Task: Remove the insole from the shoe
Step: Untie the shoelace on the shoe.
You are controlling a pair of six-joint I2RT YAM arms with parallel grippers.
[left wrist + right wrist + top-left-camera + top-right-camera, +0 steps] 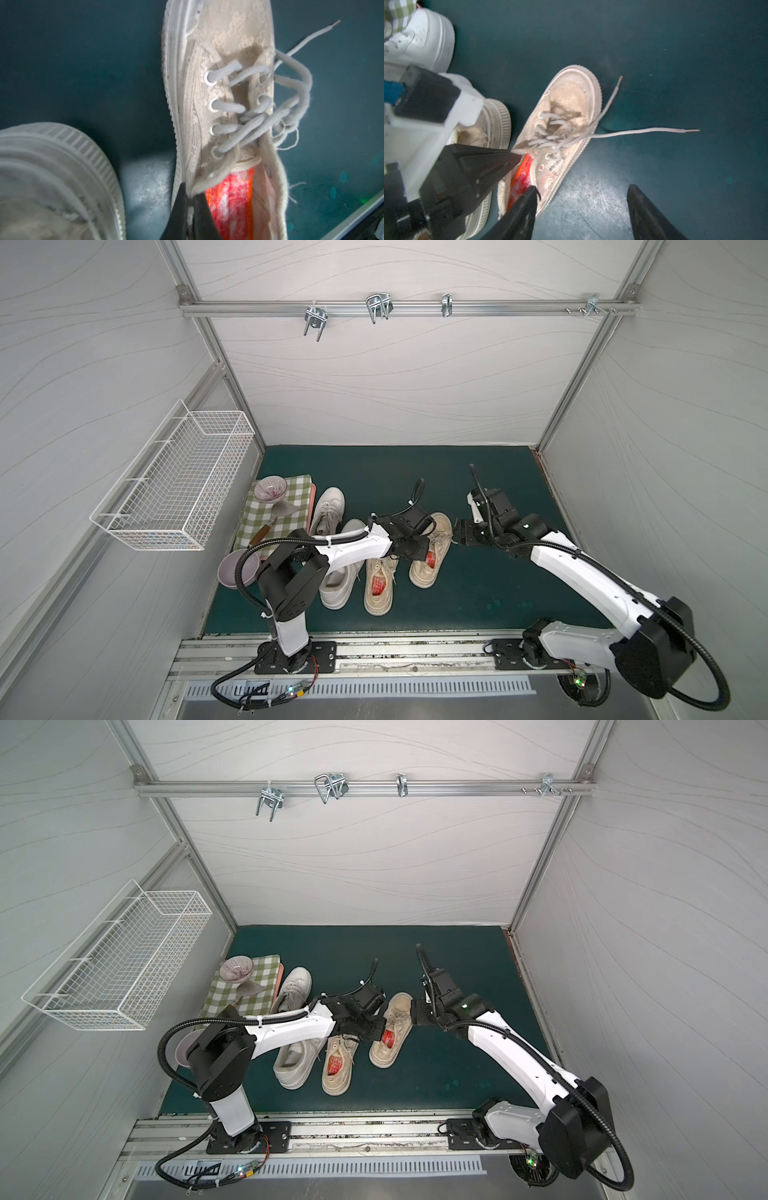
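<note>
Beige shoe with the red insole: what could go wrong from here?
The left gripper pinches only the collar edge of the beige shoe, so it might slip off or drag the shoe when the red insole is pulled. The open right gripper is close to the loose lace and may snag that instead of the insole.

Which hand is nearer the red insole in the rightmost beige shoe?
Left. The left hand pinches the shoe at its collar, right beside the insole; the right hand hangs open off the shoe's other side.
</note>
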